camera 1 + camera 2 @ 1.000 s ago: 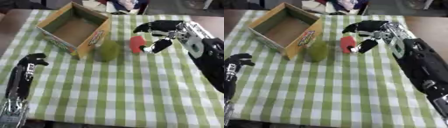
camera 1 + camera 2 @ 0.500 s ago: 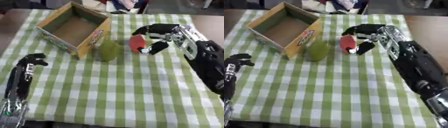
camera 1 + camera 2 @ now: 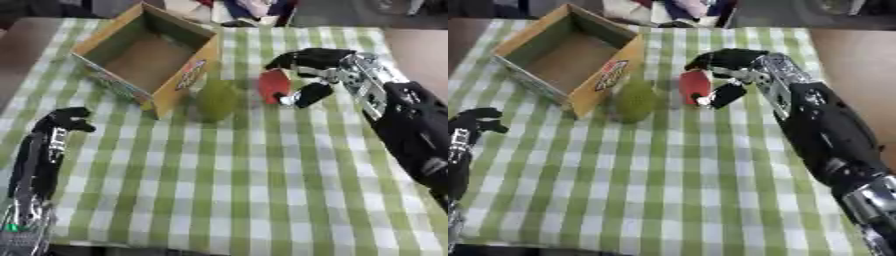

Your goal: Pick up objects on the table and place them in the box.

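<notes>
An open cardboard box [image 3: 144,55] sits askew toward 11 o'clock on the desk, its inside bare brown, a red label on its near side wall. Just beside its 4 o'clock corner stands a green pear-shaped object [image 3: 217,99]. At that object's 2 o'clock, a small red object [image 3: 273,85] sits between curled black fingers [image 3: 313,93].

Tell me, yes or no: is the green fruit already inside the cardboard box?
No. The green fruit sits on the checked tablecloth just outside the cardboard box, whose inside shows only its bare bottom.
</notes>
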{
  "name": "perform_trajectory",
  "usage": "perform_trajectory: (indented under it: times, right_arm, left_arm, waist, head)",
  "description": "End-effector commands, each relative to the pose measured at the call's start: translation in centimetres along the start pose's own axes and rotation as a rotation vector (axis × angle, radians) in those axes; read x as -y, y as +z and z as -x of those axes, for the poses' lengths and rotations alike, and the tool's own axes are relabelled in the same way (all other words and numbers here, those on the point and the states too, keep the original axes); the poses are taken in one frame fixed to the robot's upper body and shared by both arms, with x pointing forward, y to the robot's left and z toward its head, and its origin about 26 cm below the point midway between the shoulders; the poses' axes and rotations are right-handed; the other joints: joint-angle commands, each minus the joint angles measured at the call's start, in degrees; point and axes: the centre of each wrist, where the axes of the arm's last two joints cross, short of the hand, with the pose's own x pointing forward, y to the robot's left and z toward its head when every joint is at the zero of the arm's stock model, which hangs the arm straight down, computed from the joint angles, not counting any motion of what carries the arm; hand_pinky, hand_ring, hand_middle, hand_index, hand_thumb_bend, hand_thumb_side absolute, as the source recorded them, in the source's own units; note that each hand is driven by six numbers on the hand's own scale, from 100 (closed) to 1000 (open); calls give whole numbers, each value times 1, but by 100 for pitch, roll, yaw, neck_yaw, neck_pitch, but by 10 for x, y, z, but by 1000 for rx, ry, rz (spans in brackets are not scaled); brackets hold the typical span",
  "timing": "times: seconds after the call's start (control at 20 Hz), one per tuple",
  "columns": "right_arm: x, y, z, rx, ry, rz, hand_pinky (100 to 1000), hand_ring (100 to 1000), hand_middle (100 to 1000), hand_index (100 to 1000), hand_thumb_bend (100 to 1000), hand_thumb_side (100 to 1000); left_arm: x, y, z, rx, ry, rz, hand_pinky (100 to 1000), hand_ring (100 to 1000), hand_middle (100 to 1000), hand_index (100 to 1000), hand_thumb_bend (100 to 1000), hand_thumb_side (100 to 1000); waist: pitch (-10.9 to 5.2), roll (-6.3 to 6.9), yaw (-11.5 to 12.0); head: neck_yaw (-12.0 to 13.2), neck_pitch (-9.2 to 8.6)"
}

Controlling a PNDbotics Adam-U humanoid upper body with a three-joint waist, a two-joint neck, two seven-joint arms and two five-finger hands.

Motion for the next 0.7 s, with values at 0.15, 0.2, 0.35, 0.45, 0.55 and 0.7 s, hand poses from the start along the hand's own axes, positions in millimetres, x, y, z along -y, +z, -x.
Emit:
perform_trajectory:
  times: [0.15,0.2,0.35,0.45,0.55,0.7]
  right_arm:
    - [16,1,3,-12,26,34,815,922,899,1000,169,688]
    - [15,0,3,-12,26,32,813,919,885,1000,173,685]
    - [14,0,3,-7,25,31,804,896,808,1000,176,651]
    - [14,0,3,-4,24,34,800,886,777,1000,174,637]
    - [13,0,3,-3,24,32,797,875,748,987,172,625]
    - [13,-1,2,-3,26,25,794,868,731,957,170,608]
  left_arm:
    - [-1,-5,-6,29,-4,6,823,577,645,734,100,888]
    - [-1,-5,-6,29,-4,6,823,577,645,734,100,888]
    - [-1,-5,-6,29,-4,6,823,577,645,734,100,888]
    - [-1,-5,-6,29,-4,6,823,577,645,734,100,888]
    - [-1,-5,-6,29,-4,7,823,577,645,734,100,889]
    - [-1,-5,-6,30,-4,7,824,577,645,734,100,889]
  waist:
    - [-76,21,4]
    - [-75,21,6]
    - [-73,22,6]
    - [-72,21,4]
    - [-72,21,4]
    - [-70,26,4]
  head:
    - [-30,29]
    - [-30,29]
    - [-28,29]
    - [-30,29]
    - [-30,29]
    - [-31,29]
